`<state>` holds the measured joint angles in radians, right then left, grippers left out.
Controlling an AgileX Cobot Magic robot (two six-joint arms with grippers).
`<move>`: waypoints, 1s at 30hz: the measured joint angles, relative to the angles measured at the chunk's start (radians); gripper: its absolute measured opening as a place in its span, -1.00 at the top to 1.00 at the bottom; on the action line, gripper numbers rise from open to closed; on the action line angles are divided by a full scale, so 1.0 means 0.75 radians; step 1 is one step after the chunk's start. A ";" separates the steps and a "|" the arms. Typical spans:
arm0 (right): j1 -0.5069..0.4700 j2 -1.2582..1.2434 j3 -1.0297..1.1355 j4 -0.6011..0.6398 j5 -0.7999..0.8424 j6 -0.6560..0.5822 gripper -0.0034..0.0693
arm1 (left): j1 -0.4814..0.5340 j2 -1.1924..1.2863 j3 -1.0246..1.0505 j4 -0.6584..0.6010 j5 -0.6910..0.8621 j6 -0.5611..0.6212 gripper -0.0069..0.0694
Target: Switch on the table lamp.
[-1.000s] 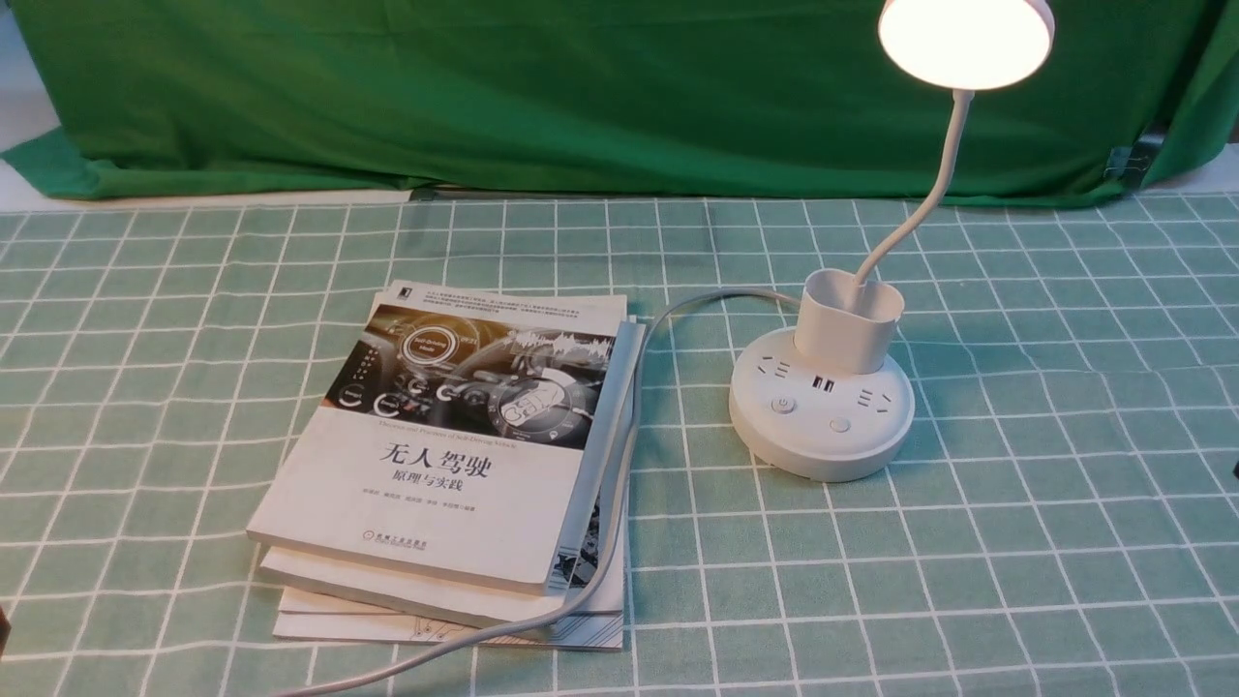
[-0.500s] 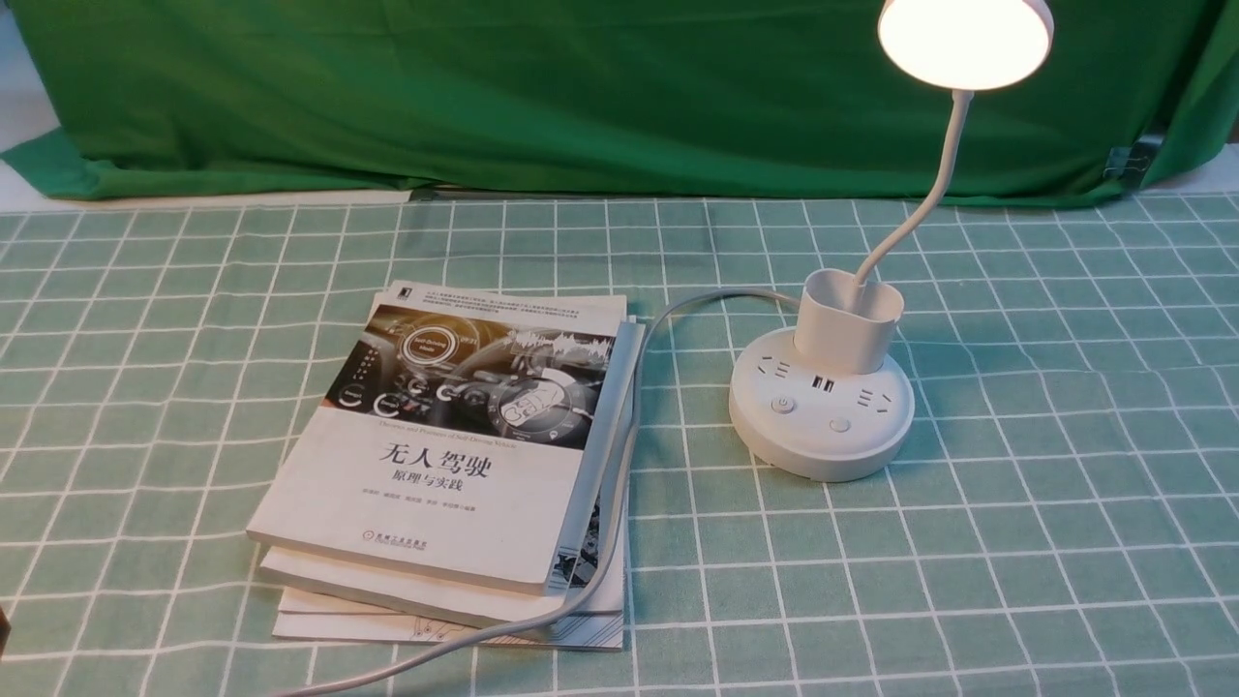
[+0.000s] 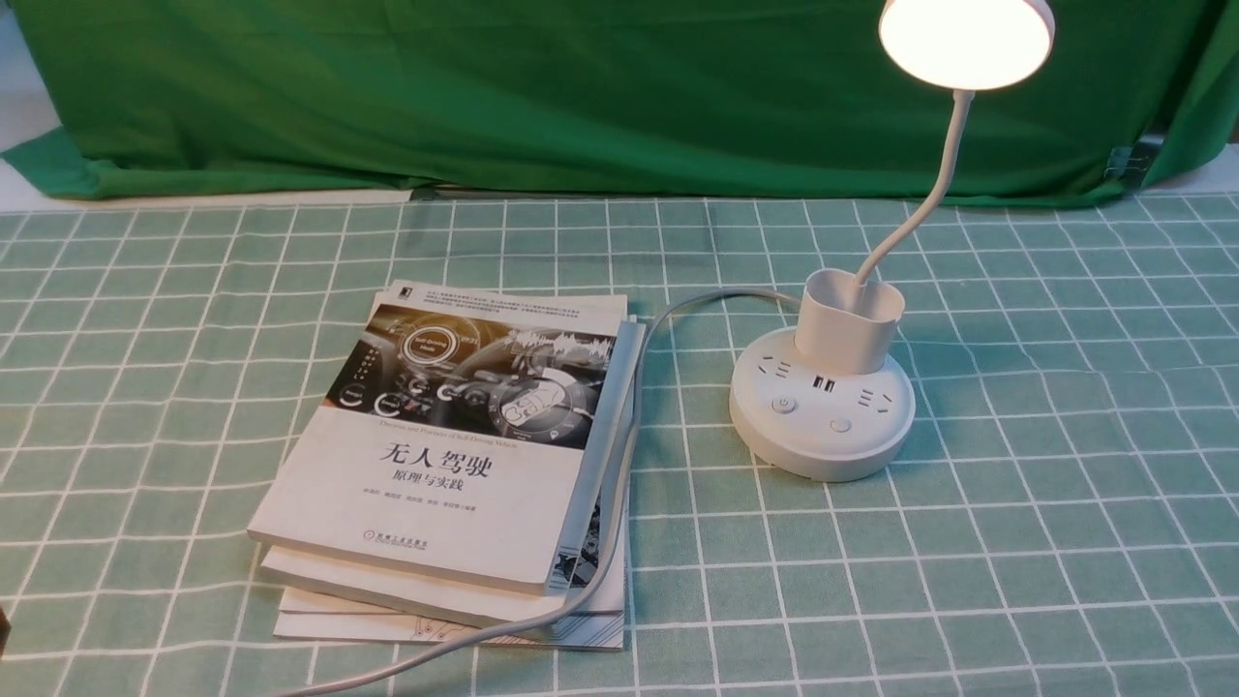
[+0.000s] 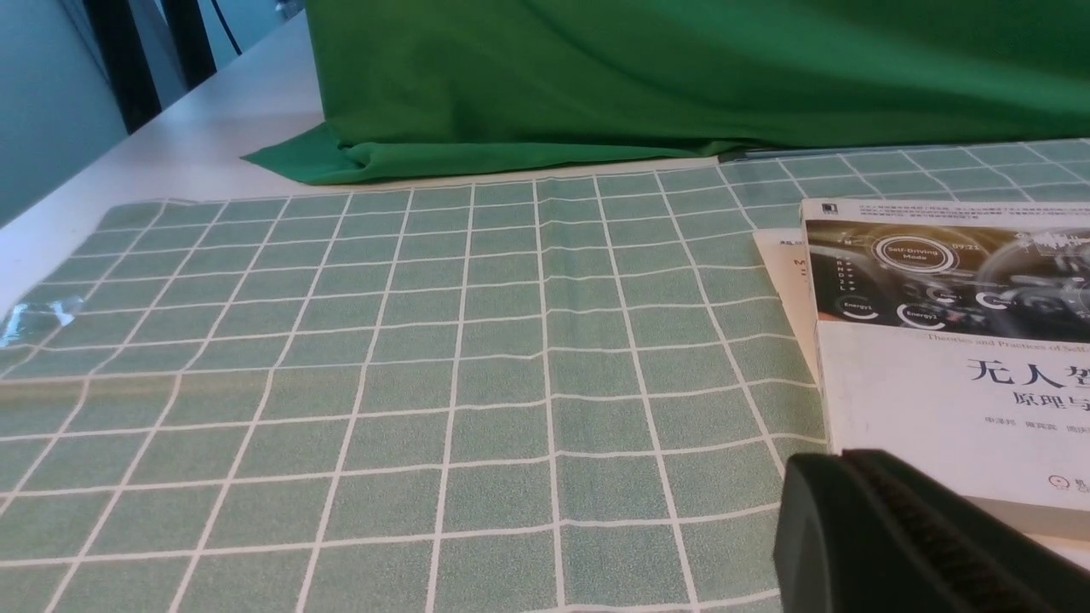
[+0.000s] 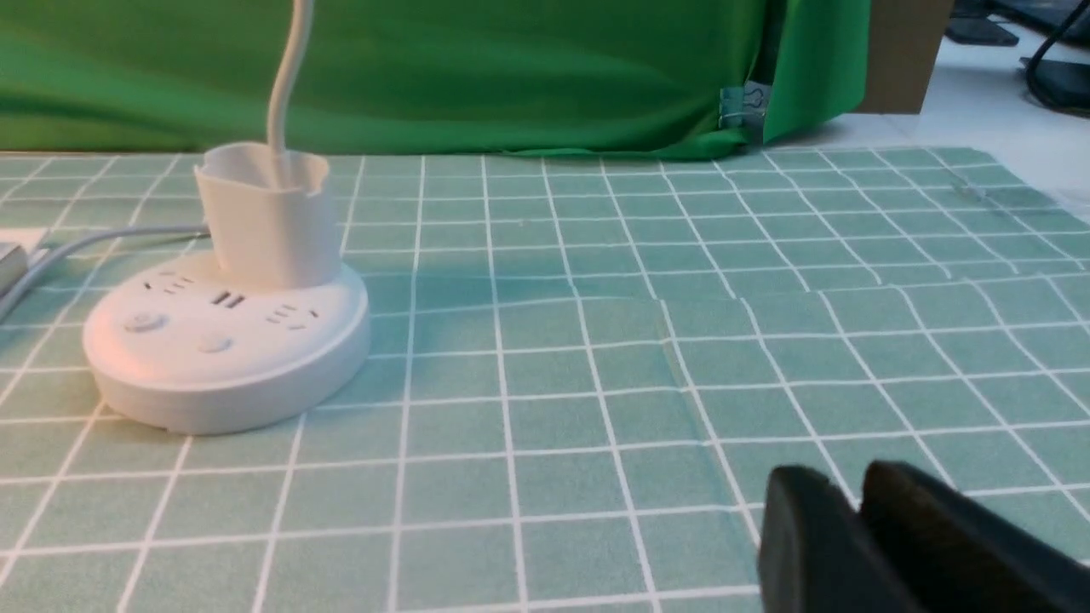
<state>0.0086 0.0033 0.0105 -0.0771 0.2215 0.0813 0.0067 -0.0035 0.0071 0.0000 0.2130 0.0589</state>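
At the near edge of the tablecloth [image 3: 1016,542] the right gripper [image 5: 856,519] grasps nothing; how far its jaws are open is unclear, and the left gripper is shut on nothing. Toward the far right, the table lamp [image 3: 823,407] glows: the task appears done.
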 joint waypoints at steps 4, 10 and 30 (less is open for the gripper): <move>0.000 -0.001 0.000 0.000 0.006 0.000 0.43 | 0.000 0.000 0.000 0.000 0.000 0.000 0.76; 0.000 -0.001 0.000 0.000 0.006 0.000 0.40 | 0.000 0.000 0.000 0.000 0.000 0.000 0.76; 0.000 -0.001 0.000 -0.003 0.007 0.004 0.31 | 0.000 0.000 0.000 0.000 0.000 0.000 0.76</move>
<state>0.0086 0.0024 0.0105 -0.0794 0.2268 0.0839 0.0067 -0.0035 0.0071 0.0000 0.2130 0.0589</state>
